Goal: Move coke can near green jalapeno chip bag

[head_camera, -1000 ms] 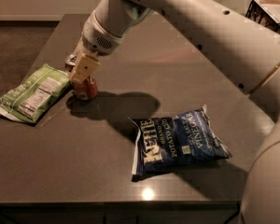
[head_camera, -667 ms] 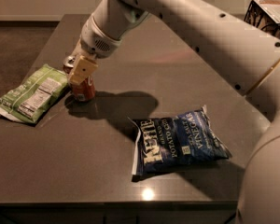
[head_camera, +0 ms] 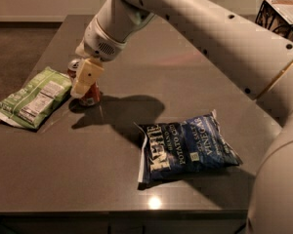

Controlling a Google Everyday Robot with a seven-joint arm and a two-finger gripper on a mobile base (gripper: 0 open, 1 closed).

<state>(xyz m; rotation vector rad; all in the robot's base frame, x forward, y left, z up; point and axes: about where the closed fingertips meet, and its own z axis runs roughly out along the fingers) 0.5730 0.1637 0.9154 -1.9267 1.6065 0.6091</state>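
One hand (head_camera: 85, 84) at the coke can (head_camera: 93, 99), placed beside the green jalapeno chip bag (head_camera: 31, 97) — grip open — next, move away

Tool (head_camera: 83, 88) at can (head_camera: 92, 98) beside green bag (head_camera: 32, 97)

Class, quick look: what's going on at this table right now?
A robot arm reaches down over a dark table, with its gripper at the coke can. The can stands upright close beside the green chip bag. A blue chip bag lies apart, nearer the front. The gripper is open and is not holding the can.
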